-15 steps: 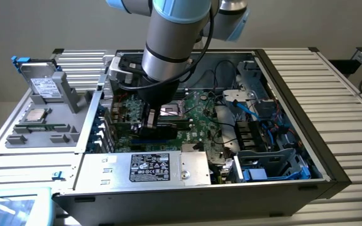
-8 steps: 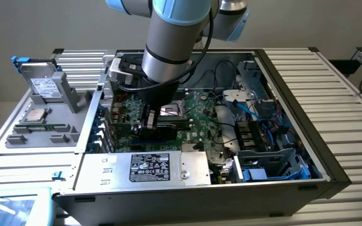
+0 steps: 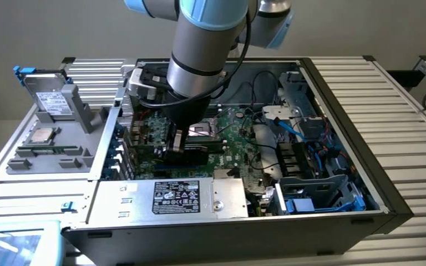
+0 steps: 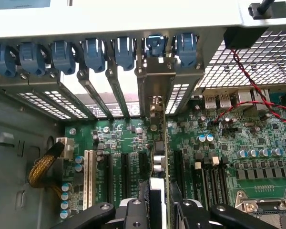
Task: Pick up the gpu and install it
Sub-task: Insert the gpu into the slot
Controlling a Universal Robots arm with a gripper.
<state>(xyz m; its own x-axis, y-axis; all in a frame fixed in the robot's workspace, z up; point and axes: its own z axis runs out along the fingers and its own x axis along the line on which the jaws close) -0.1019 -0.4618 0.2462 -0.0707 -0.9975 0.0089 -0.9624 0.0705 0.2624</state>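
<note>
Pinched in gripper (image 4: 158, 217), fingers (image 4: 133, 214) narrowed onto both faces: gpu (image 4: 158, 157), upright, edge-on above motherboard (image 4: 119, 136). Bracket end up against rear wall (image 4: 257, 62), under 1 of 7 blue clips (image 4: 155, 45). Bare black slots (image 4: 125, 174) just beside; capacitors (image 4: 205, 138) near opposite face. Inside open case (image 3: 390, 188), walls well apart from arm (image 3: 198, 50). Silver power supply box (image 3: 168, 199) at motherboard edge, near gripper.

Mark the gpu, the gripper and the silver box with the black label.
gpu (image 4: 157, 148), wrist view, the card's exposed edge.
gripper (image 4: 157, 204), wrist view, midway between its fingertips.
silver box (image 3: 229, 195), exterior view, bare metal beside its black label.
</note>
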